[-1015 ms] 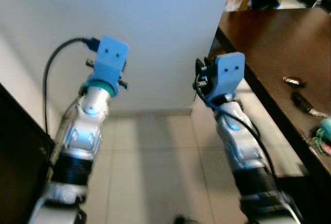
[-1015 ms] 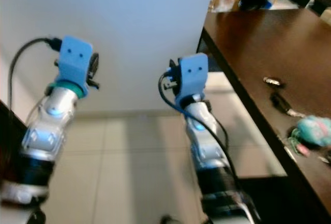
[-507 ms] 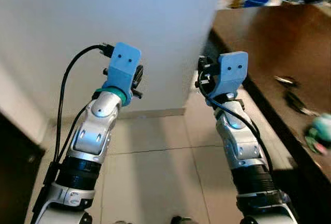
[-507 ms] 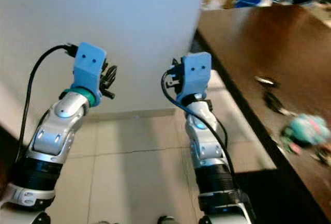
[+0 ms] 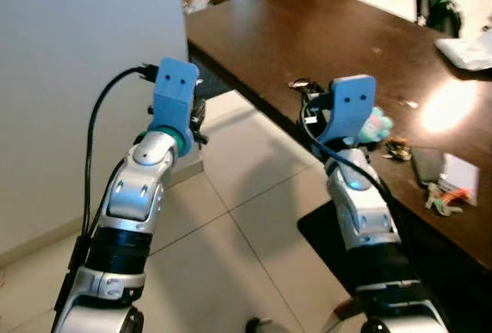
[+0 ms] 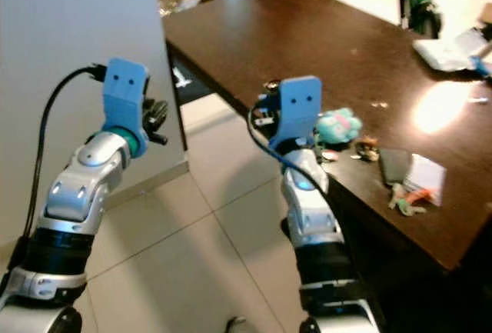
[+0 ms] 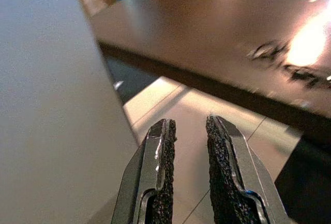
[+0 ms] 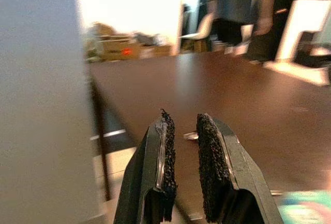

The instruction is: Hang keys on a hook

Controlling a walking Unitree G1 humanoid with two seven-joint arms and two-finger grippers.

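Note:
On the dark brown table (image 5: 323, 25) lies a teal plush keychain (image 5: 377, 125) with a small bunch of keys (image 5: 397, 147) beside it. A second small metal key piece (image 5: 305, 84) rests nearer the table's edge. Both arms are raised in front of me. My left gripper (image 7: 189, 123) hovers over the tiled floor beside the white wall, its fingers a narrow gap apart and holding nothing. My right gripper (image 8: 182, 118) is at the table's edge, just short of the plush, and points across the tabletop. Its fingers are also slightly apart and empty.
A black phone (image 5: 427, 165), a white card (image 5: 460, 183) and green-tagged keys (image 5: 438, 204) lie near the table's front edge. A dark bag (image 5: 438, 10) and a white bag (image 5: 469, 44) sit farther back. A white wall (image 5: 77, 56) stands on the left. A blurred person (image 8: 243, 6) stands beyond the table.
The camera has swung to the right: the wall has slid left and the table with its items now lies in front. Both arms stay raised in much the same pose.

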